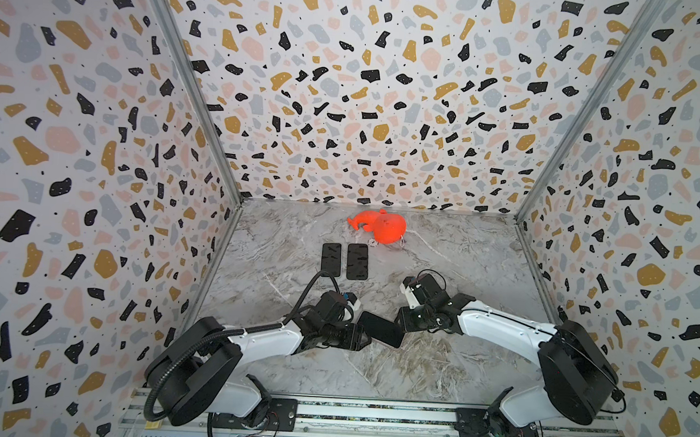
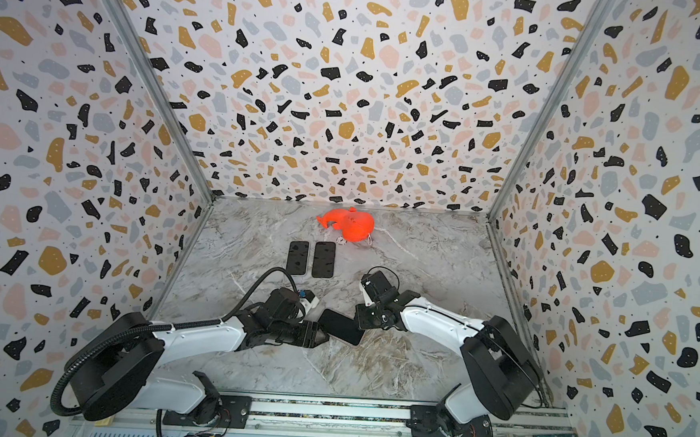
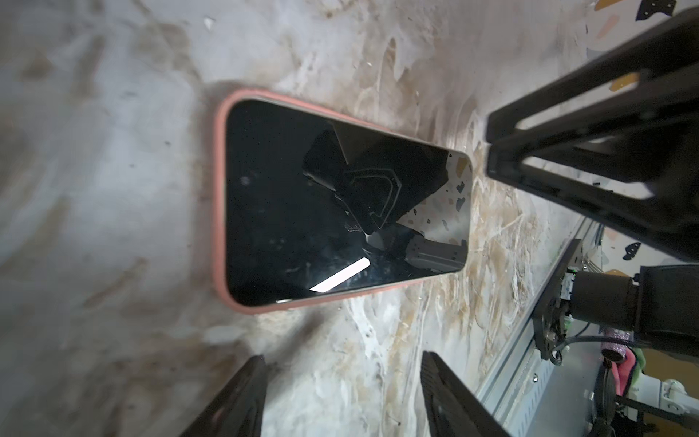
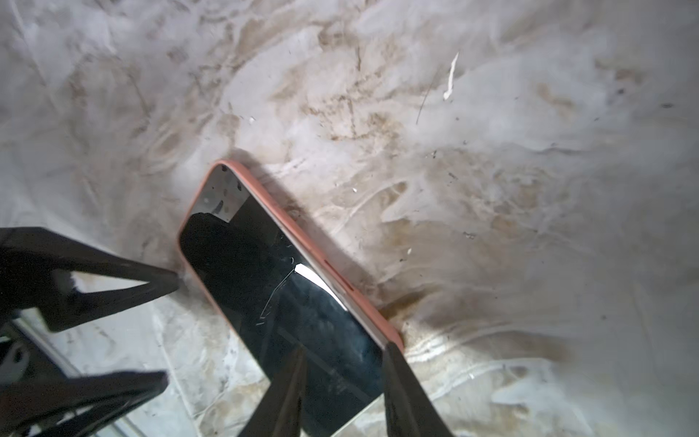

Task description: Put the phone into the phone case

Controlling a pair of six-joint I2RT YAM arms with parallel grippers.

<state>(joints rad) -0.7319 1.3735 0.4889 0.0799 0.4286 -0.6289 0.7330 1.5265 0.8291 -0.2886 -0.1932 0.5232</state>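
Now, with the phone [image 3: 340,204] seemingly seated in its case [image 3: 219,196], draw the spread left hand [image 3: 342,357] and loosely parted right hand [image 4: 346,350] straight back without nudging it.

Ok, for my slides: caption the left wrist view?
The phone in its pink phone case, screen-up on the marble table; left gripper open, clear of it.

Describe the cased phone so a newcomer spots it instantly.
Start at the marble table, in its front half, between the two robot arms. The phone lies flat and askew there, screen up. Unlike the two black slabs farther back, it has a pink case rim.
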